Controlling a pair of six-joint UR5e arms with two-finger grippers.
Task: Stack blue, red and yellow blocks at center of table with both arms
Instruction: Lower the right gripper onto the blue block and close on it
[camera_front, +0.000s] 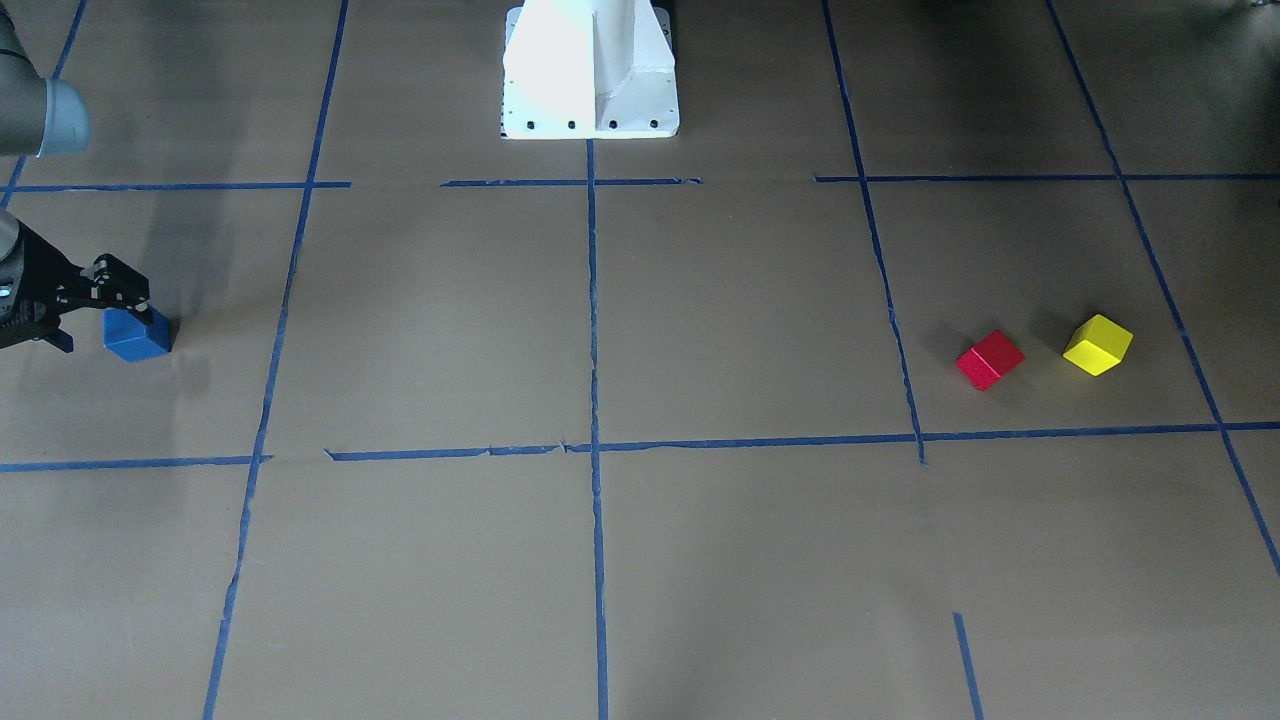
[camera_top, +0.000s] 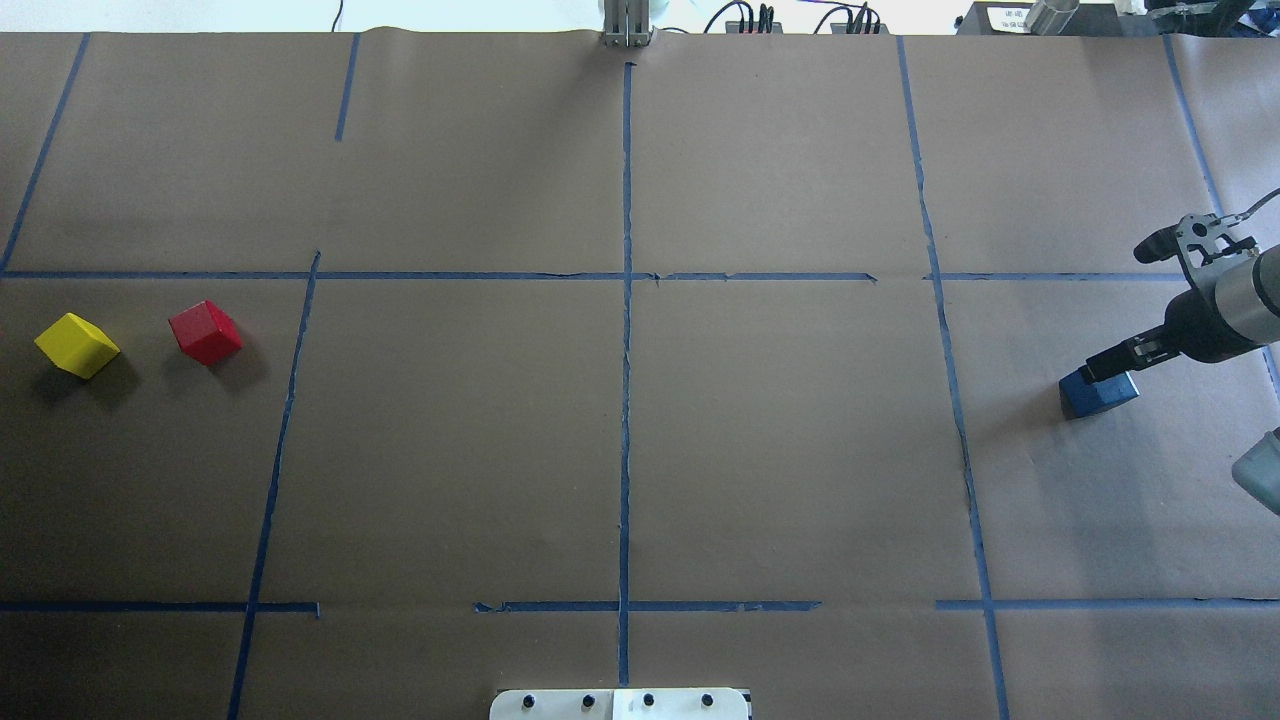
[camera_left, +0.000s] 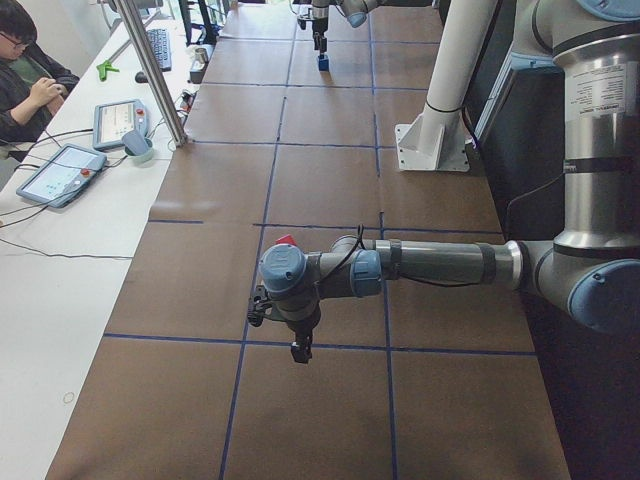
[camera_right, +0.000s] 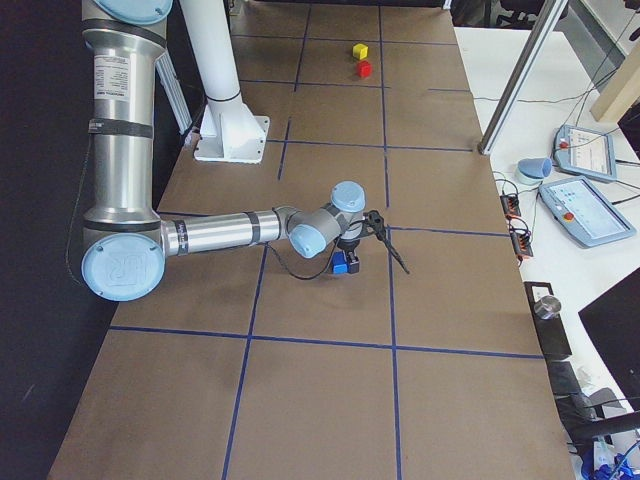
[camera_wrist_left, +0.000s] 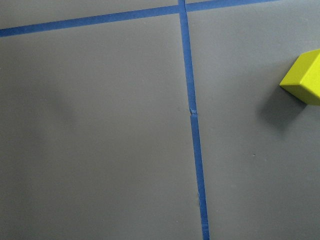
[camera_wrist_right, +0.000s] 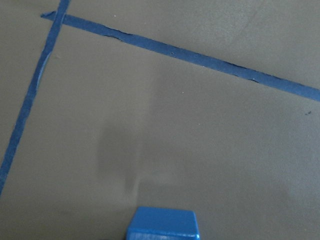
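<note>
1. The right arm is reaching out low over the table (camera_top: 780, 450) towards its right end, forearm lying nearly level and wrist bent so the right gripper (camera_front: 122, 306) is pointing almost straight down.
2. The right gripper is sitting right at the blue block (camera_front: 137, 337), its fingers open at the block's upper edge. They are not clamping it.
3. The blue block is sitting far out on the robot's right, well apart from the centre, and is showing at the bottom edge of the right wrist view.
4. The left arm is stretching its forearm level across the table, wrist turned so the left gripper (camera_left: 299, 350) is hanging straight down above the surface. Its fingers are apart.
5. The red block (camera_front: 990, 360) and yellow block (camera_front: 1098, 345) are lying near each other but apart on the robot's left, the yellow one further out.
</note>
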